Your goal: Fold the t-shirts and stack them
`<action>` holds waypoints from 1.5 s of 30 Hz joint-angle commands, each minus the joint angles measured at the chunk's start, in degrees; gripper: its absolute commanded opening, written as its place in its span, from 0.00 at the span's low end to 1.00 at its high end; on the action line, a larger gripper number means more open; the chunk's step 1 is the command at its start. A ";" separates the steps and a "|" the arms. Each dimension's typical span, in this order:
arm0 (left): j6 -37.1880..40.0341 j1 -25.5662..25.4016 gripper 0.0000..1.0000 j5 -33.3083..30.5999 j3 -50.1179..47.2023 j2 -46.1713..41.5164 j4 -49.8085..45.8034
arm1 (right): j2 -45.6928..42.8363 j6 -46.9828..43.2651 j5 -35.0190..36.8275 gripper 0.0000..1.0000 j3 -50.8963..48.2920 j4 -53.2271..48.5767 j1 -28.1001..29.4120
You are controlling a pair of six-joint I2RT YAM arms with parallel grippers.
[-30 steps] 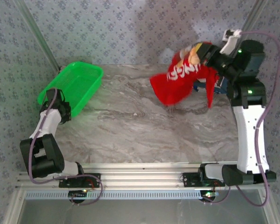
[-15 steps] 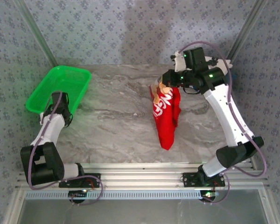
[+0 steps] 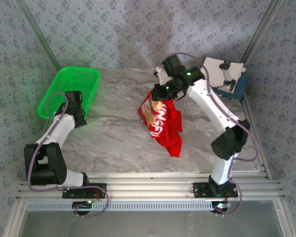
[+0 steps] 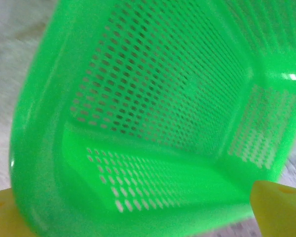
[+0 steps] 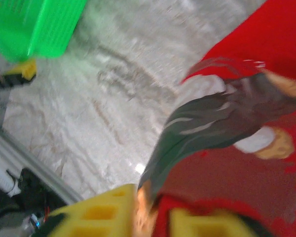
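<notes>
The red t-shirt (image 3: pixel 164 123) with its bear print lies crumpled at mid-table, its top edge bunched up in my right gripper (image 3: pixel 160 94). In the right wrist view the red t-shirt (image 5: pixel 256 163) runs down between the yellow fingers (image 5: pixel 98 215) of the right gripper (image 5: pixel 153 210), which are shut on it. A white t-shirt (image 3: pixel 218 72) with black marks lies on a navy t-shirt (image 3: pixel 238 86) at the back right corner. My left gripper (image 3: pixel 75 103) is at the near end of the green basket (image 3: pixel 69 89). Its fingertips (image 4: pixel 278 207) stand wide apart, open, with the left gripper (image 4: pixel 138 215) facing the basket wall (image 4: pixel 153 98).
The green mesh basket sits at the table's back left, tilted. Metal frame posts (image 3: pixel 37 34) rise at both back corners. Bare marble table (image 3: pixel 113 133) lies between the basket and the red shirt. The rail (image 3: pixel 148 180) runs along the near edge.
My right arm swung from the back right to mid-table and brought the red t-shirt down onto the marble. The left gripper opened wide at the basket, which shifted slightly.
</notes>
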 commanded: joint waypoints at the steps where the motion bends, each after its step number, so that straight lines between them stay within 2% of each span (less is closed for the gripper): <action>1: 5.85 -0.46 1.00 3.67 3.55 -4.28 0.95 | 4.04 1.40 -11.50 0.49 2.00 1.11 2.91; 3: 9.49 -1.01 1.00 4.41 4.18 -7.31 -0.37 | 4.29 3.51 -14.78 0.58 2.24 4.16 2.92; 7: 19.71 -3.02 1.00 6.19 7.13 -12.20 -6.01 | 0.98 3.85 -15.57 0.77 3.60 4.90 0.60; 10: 29.70 -5.73 1.00 7.52 9.20 -14.74 -9.72 | -3.19 1.40 -10.57 0.77 0.77 -0.53 -3.39; 12: 36.05 -8.42 1.00 9.20 10.41 -15.42 -13.06 | -6.93 -0.25 -6.01 0.76 -5.52 -3.31 -6.62; 14: 41.49 -11.01 1.00 11.30 10.75 -15.52 -14.94 | -10.47 -1.00 -5.15 0.76 -13.79 -3.64 -10.19; 16: 45.04 -14.23 1.00 11.09 11.08 -15.52 -18.18 | -14.92 1.23 -9.29 0.75 -24.16 1.08 -14.12; 18: 48.38 -18.34 1.00 11.01 10.02 -15.72 -18.36 | -19.36 5.91 -14.28 0.75 -34.73 9.87 -17.44; 21: 54.34 -25.84 1.00 11.55 7.90 -14.69 -14.49 | -22.92 6.00 -20.65 0.73 -44.81 20.92 -18.64; 24: 58.24 -31.27 1.00 14.42 6.61 -10.83 -11.81 | -22.97 6.36 -23.15 0.66 -53.38 28.96 -18.36; 28: 61.16 -37.08 1.00 15.35 5.49 -6.84 -8.13 | -20.67 7.31 -22.80 0.57 -60.22 38.76 -18.36; 33: 61.40 -39.24 1.00 16.53 4.47 -4.89 -5.90 | -16.47 8.35 -22.00 0.55 -61.20 46.38 -17.88; 37: 62.02 -39.24 1.00 15.90 4.05 -5.47 -6.74 | -11.76 8.42 -22.49 0.51 -58.77 48.19 -16.42; 42: 62.45 -38.87 1.00 13.43 2.97 -8.07 -9.42 | -7.23 9.93 -21.94 0.32 -55.99 49.28 -13.93; 45: 62.08 -37.48 1.00 12.63 1.76 -10.44 -10.72 | -9.19 11.85 -20.02 0.08 -52.44 48.28 -13.85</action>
